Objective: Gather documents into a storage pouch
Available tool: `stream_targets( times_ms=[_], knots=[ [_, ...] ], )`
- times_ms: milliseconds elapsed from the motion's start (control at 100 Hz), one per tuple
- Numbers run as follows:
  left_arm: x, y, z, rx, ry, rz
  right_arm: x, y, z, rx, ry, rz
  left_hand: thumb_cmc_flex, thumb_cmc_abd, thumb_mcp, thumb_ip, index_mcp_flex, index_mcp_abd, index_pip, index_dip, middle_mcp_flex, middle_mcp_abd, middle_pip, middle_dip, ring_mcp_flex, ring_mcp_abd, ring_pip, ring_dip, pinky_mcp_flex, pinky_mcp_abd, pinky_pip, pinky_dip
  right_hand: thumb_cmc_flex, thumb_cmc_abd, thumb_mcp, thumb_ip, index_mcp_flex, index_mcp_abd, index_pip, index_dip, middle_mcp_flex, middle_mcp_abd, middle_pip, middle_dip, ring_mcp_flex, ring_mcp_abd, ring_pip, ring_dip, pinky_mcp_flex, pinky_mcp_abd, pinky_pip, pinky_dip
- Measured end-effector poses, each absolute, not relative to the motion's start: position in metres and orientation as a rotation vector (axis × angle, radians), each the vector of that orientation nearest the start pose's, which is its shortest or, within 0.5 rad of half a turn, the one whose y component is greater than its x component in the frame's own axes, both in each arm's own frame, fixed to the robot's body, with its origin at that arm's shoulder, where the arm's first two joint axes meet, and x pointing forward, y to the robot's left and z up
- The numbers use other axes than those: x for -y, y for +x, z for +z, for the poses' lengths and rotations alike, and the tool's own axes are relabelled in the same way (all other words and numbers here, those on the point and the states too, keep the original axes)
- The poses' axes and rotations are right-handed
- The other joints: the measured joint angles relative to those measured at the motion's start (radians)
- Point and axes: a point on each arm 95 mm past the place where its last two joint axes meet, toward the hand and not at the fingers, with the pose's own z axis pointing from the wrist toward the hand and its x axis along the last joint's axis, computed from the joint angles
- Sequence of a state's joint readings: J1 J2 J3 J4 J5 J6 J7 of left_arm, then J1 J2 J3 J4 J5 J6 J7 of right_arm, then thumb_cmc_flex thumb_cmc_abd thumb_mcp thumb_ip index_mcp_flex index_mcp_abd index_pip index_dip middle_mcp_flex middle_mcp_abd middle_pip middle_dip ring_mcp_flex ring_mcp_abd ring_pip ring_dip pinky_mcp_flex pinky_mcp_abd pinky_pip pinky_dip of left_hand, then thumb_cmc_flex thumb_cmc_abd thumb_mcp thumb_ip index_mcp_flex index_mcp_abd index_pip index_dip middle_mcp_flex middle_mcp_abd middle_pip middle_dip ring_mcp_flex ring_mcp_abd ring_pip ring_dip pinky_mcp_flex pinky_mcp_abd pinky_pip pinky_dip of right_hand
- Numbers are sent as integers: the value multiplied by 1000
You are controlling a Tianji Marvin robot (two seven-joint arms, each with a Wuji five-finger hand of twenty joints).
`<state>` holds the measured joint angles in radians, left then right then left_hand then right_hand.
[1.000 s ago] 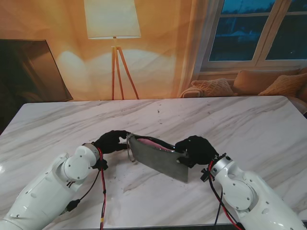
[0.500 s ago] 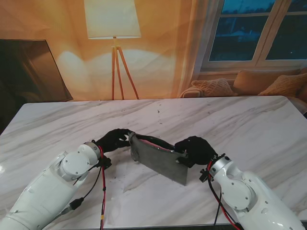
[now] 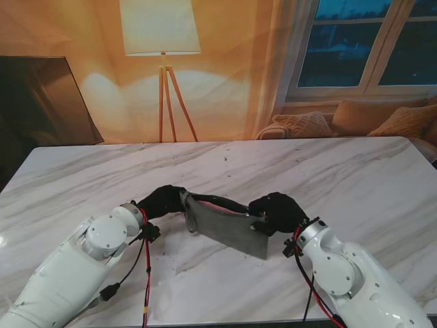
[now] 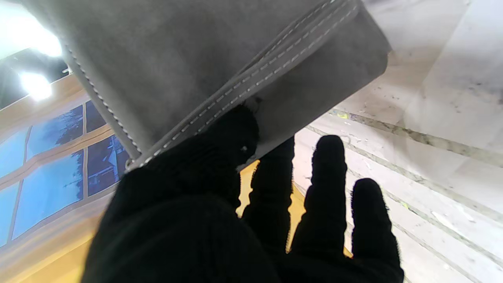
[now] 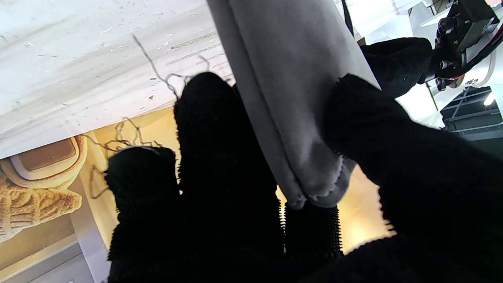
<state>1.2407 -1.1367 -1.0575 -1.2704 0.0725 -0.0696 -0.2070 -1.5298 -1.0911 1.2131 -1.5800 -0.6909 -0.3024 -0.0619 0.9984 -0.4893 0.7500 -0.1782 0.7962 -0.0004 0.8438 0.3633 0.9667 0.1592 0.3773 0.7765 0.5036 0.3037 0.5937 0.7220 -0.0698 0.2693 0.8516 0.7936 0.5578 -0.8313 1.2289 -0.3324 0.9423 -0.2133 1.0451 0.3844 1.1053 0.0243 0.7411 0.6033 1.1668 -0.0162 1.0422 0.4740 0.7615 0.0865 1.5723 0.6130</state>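
From the stand, my left hand (image 3: 162,200) and right hand (image 3: 276,212) grip opposite ends of the grey pouch (image 3: 224,229), lifted between them, something pink showing at its mouth.

Left wrist: my thumb (image 4: 232,137) pinches its stitched edge.

Right wrist: thumb and fingers clamp its corner (image 5: 314,188).

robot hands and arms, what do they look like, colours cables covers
Both arms are glossy white, with rounded bulbous shells. The left robot hand and right robot hand are five-fingered and covered in black knit gloves, fuzzy in the wrist views. Red and black cables hang from the left wrist, and a similar bundle runs under the right wrist.
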Motion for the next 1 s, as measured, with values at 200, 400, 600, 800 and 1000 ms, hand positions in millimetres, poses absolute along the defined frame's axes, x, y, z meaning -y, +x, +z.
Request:
stream_targets(
  times_ms=[200, 400, 600, 800, 1000],
  knots=[
    [19, 473, -334, -1204, -2075, -1959, -12, 404, -303, -1456, 1236, 1929, 25, 22, -54, -11, -3, 3, 1, 33, 0, 33, 158, 67, 25, 51, 123, 102, 0, 0, 34, 0, 14, 16, 0, -4, -62, 1, -23, 1, -41, 12, -27, -1, -12, 0, -12, -1, -28, 0, -1, 0],
    [21, 467, -330, -1131, -1997, -1977, -7, 403, -297, -1438, 1210, 1923, 30, 21, -51, -13, -4, 12, 0, 82, 0, 46, 194, 68, 25, 68, 155, 132, 2, 4, 81, 16, -32, 12, -4, 6, -152, 27, -97, 49, -163, 9, -47, -34, -85, 0, -56, -1, -94, 1, -38, 1],
    [23, 461, -331, -1024, -1961, -1999, -5, 401, -287, -1404, 1152, 1939, 23, 4, -19, -13, -4, 13, 0, 100, 12, 48, 197, 68, 35, 92, 163, 132, 23, 15, 125, 17, -87, 14, -4, 6, -188, 64, -190, 120, -271, 7, -84, -52, -158, -1, -114, -1, -166, 2, -103, 23],
    [27, 457, -335, -953, -1948, -1996, -7, 400, -278, -1365, 1111, 1957, 14, -3, 6, -24, -2, 13, 0, 113, 24, 55, 183, 61, 47, 94, 167, 112, 38, 27, 152, 17, -127, 55, -4, 123, -241, 87, -337, 206, -392, 10, -123, -73, -275, 0, -200, -1, -257, 1, -179, 46],
    [32, 455, -339, -891, -1963, -2007, -9, 401, -269, -1327, 1081, 1950, 14, -1, 7, -24, -2, 13, 0, 121, 40, 55, 183, 61, 47, 94, 176, 110, 39, 29, 162, 17, -155, 69, -5, 123, -303, 88, -389, 211, -515, 14, -148, -89, -399, 0, -287, -11, -360, -1, -267, 47]
  ],
)
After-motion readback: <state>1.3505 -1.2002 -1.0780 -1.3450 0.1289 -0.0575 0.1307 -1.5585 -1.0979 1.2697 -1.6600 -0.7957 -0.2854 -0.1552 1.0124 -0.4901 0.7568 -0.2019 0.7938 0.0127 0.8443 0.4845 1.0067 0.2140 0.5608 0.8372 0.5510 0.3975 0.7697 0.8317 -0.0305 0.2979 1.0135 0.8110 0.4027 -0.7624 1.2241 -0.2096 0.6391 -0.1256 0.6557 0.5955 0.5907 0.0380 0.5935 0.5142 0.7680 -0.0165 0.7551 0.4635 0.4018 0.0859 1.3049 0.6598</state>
